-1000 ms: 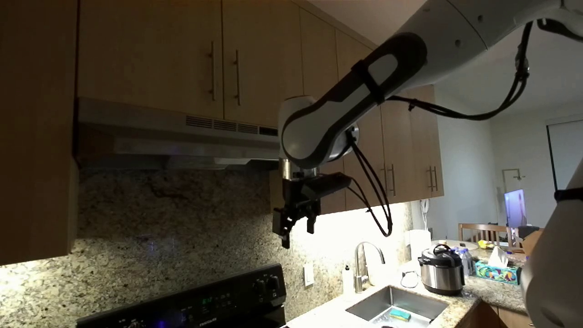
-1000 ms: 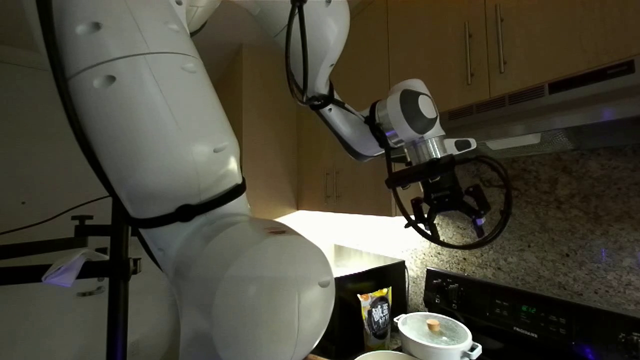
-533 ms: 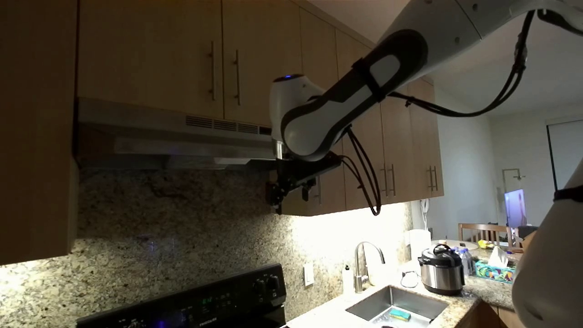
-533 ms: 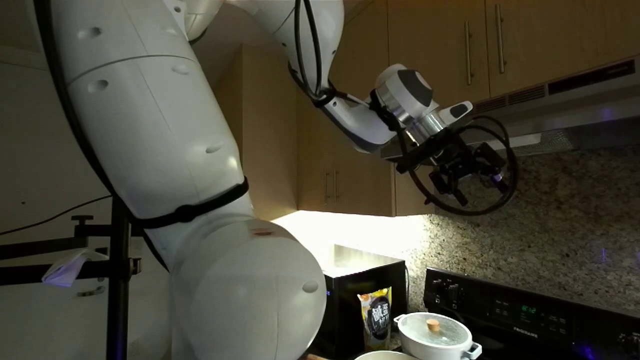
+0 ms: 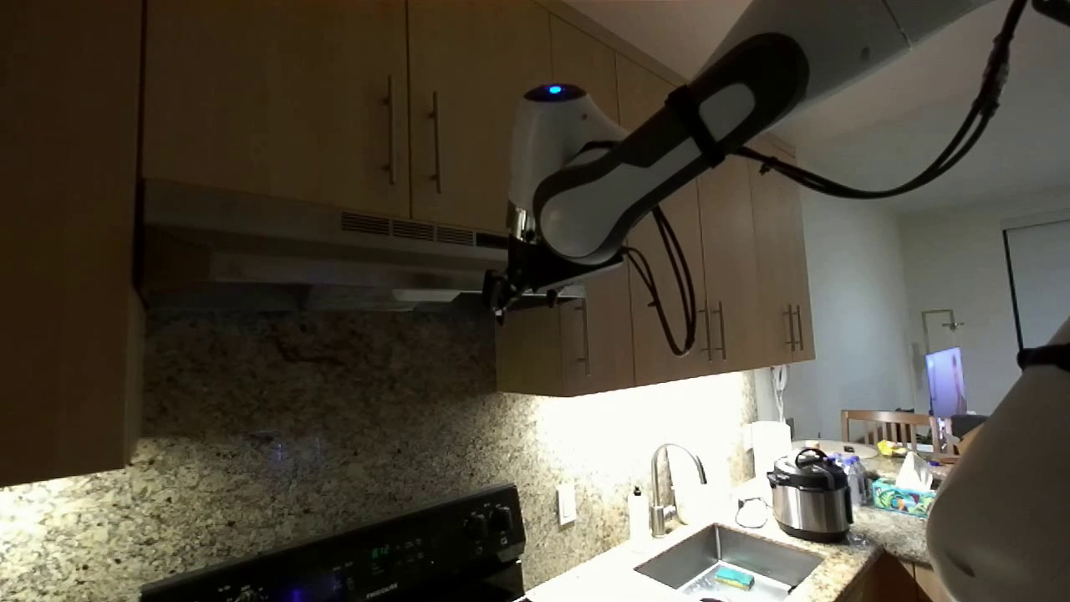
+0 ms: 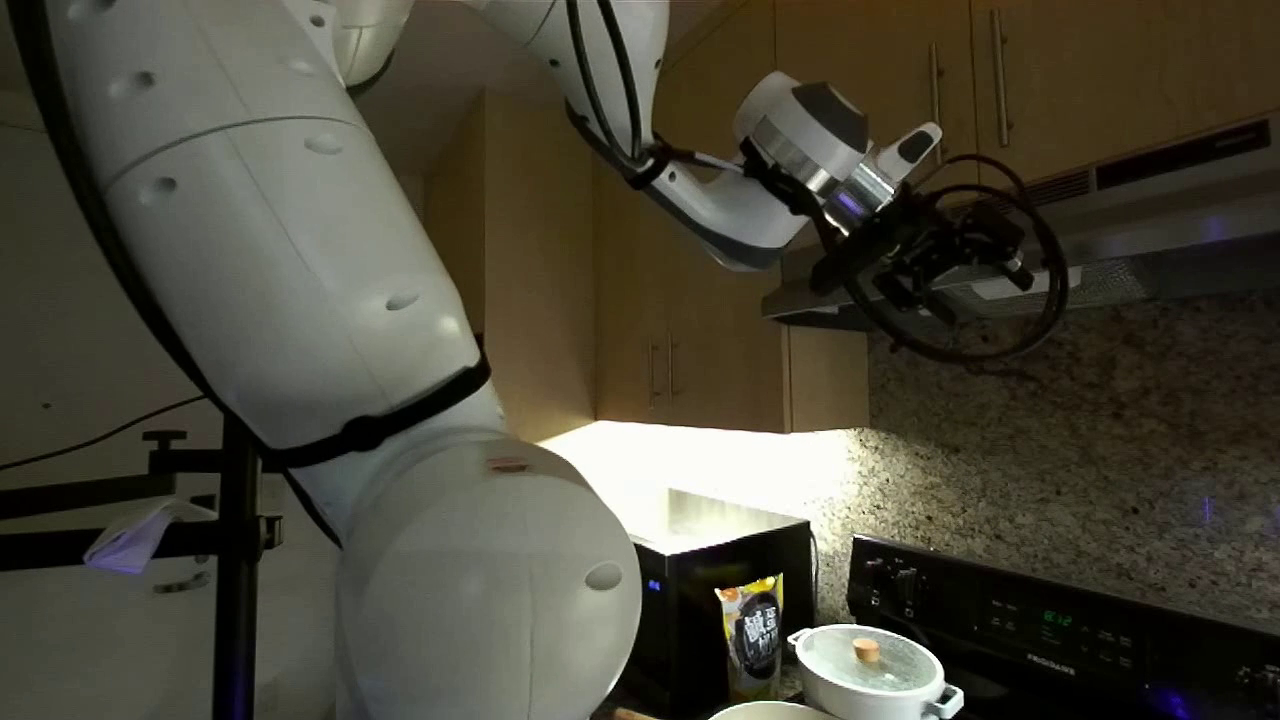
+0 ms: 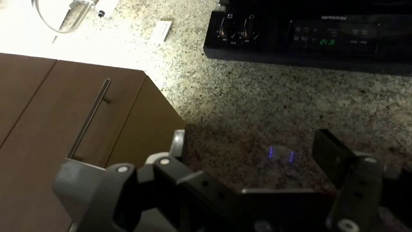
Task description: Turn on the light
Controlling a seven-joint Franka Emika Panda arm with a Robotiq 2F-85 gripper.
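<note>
Hanging at the far left in an exterior view is a brown cupboard [image 5: 67, 234], and the spotty wall [image 5: 67, 535] under it is glowing brightly. Next to it, a gray hood [image 5: 292, 251] is stretching over a black stove [image 5: 435, 539], and green numbers [image 5: 380, 553] are glowing there. The light [image 5: 426, 295] is sitting under the hood, looking pale and dull. Near the hood's right end, the gripper [image 7: 250, 140] is hanging in the air; the wrist view is showing its two fingers [image 7: 333, 158] standing wide apart, with the wall showing behind the gap. Farther right, a white plate [image 5: 567, 503] is sitting on the wall, and a tap [image 5: 659, 518] is bending over a sink [image 5: 765, 552]. A sponge [image 5: 734, 577] is lying inside. A shiny cooker [image 5: 811, 502] is standing on the surface [image 5: 907, 537] beside the sink, and a tissue box [image 5: 903, 499] is sitting to its right.
</note>
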